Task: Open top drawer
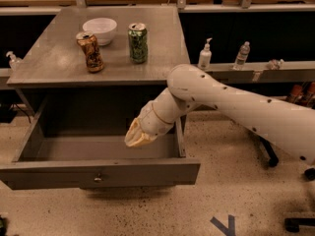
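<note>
The top drawer (59,175) is a wide grey drawer with a small round metal knob (98,177) at the centre of its front. It stands pulled far out from under the grey table (54,65), and its inside looks empty. My gripper (136,136), beige at the tip of the white arm (236,107), hangs over the right part of the drawer's inside. It is behind the front panel and up and to the right of the knob. The arm reaches in from the right. No other drawers show.
On the table top stand a white bowl (100,28), a green can (138,43) and a brown can (91,51). Bottles (204,54) stand on a low shelf to the right, and one bottle (12,60) at the left. Chair casters (295,224) are on the floor at right.
</note>
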`<state>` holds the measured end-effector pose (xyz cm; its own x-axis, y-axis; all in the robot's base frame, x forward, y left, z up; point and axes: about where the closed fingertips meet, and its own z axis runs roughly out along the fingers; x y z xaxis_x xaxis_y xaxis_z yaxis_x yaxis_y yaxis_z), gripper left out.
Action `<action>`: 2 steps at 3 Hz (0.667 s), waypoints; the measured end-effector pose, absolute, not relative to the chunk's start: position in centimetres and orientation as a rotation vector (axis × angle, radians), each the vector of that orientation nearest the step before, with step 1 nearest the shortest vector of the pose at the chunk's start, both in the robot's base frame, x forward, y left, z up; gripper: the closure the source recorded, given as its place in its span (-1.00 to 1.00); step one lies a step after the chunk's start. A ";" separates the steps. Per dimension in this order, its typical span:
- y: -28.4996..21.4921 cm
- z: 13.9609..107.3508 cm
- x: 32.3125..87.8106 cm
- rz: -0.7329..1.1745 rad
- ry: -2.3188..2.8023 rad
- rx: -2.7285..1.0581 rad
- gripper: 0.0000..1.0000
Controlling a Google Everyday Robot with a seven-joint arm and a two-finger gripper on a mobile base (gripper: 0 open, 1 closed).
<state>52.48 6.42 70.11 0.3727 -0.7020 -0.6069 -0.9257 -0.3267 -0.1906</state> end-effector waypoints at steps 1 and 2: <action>5.0 71.5 55.0 0.458 1.487 -1.974 1.00; 5.3 71.6 55.5 0.445 1.485 -1.954 0.67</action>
